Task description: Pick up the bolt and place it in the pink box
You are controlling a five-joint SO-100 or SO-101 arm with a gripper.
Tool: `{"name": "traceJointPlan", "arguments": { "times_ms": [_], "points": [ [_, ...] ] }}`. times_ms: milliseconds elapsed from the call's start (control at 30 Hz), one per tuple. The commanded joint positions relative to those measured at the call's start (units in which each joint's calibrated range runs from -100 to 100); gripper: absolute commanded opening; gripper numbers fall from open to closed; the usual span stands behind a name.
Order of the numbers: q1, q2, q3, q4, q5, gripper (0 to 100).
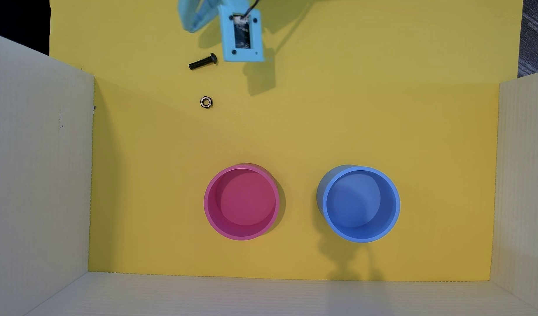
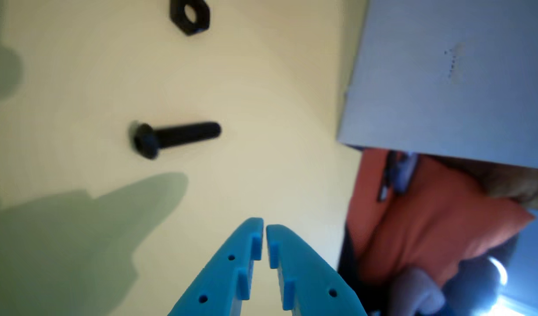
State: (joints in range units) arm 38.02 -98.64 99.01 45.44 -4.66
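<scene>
The bolt (image 1: pixel 202 62) is a small black screw lying flat on the yellow mat near the top of the overhead view, with its head to the right. In the wrist view the bolt (image 2: pixel 177 137) lies ahead and to the left of the fingertips. My blue gripper (image 2: pixel 264 226) is shut and holds nothing, its tips almost touching. In the overhead view the gripper (image 1: pixel 191 28) sits just above the bolt, apart from it. The pink box (image 1: pixel 214 209), a round magenta cup, stands empty lower in the middle of the mat.
A small hexagonal nut (image 1: pixel 206 102) lies just below the bolt; it also shows in the wrist view (image 2: pixel 190 15). A round blue container (image 1: pixel 392 209) stands right of the pink box. Pale cardboard walls (image 1: pixel 39 167) enclose the mat on the left, right and bottom.
</scene>
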Motion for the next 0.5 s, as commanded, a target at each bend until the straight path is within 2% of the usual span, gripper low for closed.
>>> {"name": "traceJointPlan", "arguments": {
  "times_ms": [0, 67, 300, 467],
  "points": [
    [0.2, -0.2, 0.1, -0.1, 6.4, 2],
    [0.0, -0.2, -0.4, 0.1, 8.5, 2],
    [0.8, -0.1, -4.7, -0.5, 8.9, 2],
    [0.2, -0.1, -7.8, -0.6, 11.2, 2]
  ]
}}
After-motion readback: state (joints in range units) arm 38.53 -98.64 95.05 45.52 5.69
